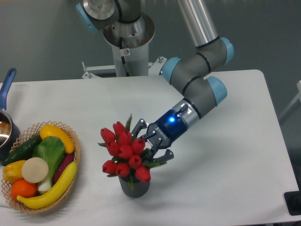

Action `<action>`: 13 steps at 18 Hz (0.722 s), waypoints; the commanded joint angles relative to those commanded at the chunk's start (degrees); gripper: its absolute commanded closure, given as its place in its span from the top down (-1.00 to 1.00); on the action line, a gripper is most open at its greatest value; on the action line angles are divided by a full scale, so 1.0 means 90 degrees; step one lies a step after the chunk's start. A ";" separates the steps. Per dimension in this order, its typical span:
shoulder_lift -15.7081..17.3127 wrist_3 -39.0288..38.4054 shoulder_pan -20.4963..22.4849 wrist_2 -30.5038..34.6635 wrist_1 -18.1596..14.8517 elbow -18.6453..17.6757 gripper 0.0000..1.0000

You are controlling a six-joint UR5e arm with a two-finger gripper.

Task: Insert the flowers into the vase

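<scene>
The red tulips (123, 151) stand with their stems down in the dark grey ribbed vase (135, 186), near the table's front middle. The blooms spread wider than the vase and hide its mouth. My gripper (148, 142) reaches in from the upper right and sits right against the bunch's right side, level with the blooms. Its black fingers (162, 154) are spread apart, one above and one below, with a few leaves and blooms between them. The jaws look open and not pressed on the stems.
A wicker basket (75, 155) with banana, corn, cucumber, orange and other produce sits at the front left. A pot with a blue handle (6, 84) stands at the left edge. The arm's base (127, 37) is at the back.
</scene>
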 joint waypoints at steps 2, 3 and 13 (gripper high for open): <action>0.0010 0.0000 0.0020 0.0000 0.0000 -0.0010 1.00; 0.0020 0.0000 0.0039 -0.0010 0.0000 -0.0020 1.00; 0.0049 0.0000 0.0420 -0.0020 0.0020 -0.0088 1.00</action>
